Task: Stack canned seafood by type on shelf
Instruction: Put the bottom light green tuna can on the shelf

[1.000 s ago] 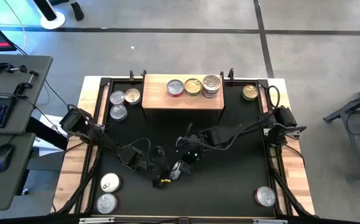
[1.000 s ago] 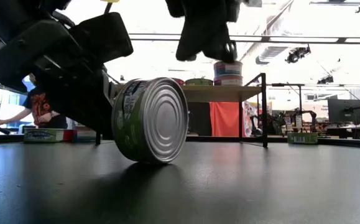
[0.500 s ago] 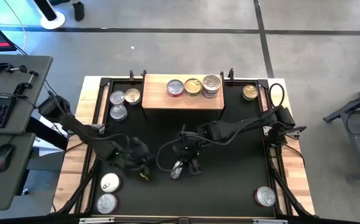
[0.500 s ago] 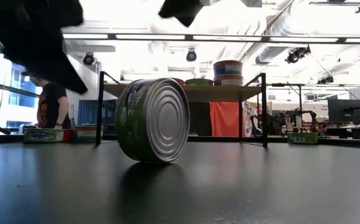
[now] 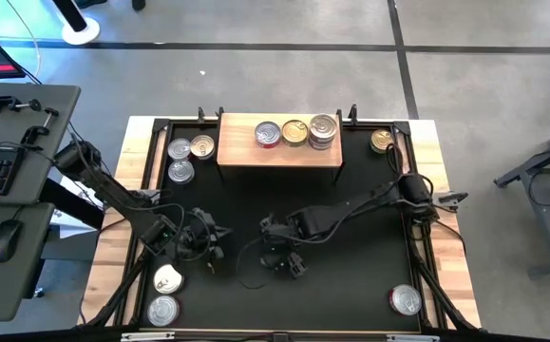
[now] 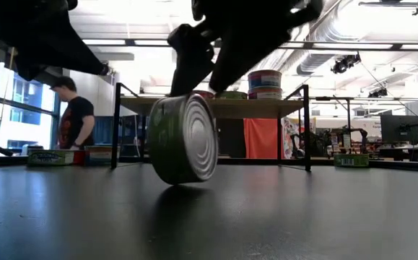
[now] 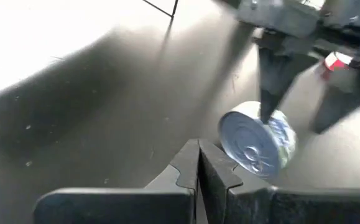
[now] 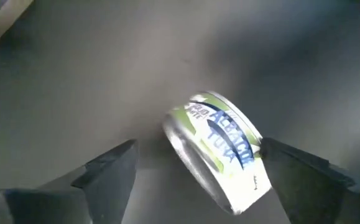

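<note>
A green-labelled can (image 6: 185,139) with a silver lid stands on its rim on the black mat (image 5: 350,256), near the middle of the table. My right gripper (image 8: 207,168) is open and slants down over it, one finger on each side of the can (image 8: 220,149). My left gripper (image 7: 198,165) is shut on nothing and hangs to the left of the can (image 7: 257,140), above the mat. The wooden shelf (image 5: 279,157) at the far edge carries two single cans (image 5: 268,134) and a stack (image 5: 323,130). My right gripper comes from above with its fingers (image 8: 304,171) beside the can's label side and lid side. One fingertip (image 7: 268,109) shows right at the can's upper rim. I cannot tell whether it touches the can.
Three loose cans (image 5: 180,157) lie left of the shelf and one (image 5: 382,141) lies right of it. Two cans (image 5: 165,293) sit at the near left corner and one (image 5: 406,300) at the near right. A person (image 6: 75,115) stands beyond the table.
My left gripper has drawn away from the can toward the table's left edge, rising and rolling. My right gripper has come down over the can, rolled about its own line and opened. The can still stands on its rim, shifted a little.
</note>
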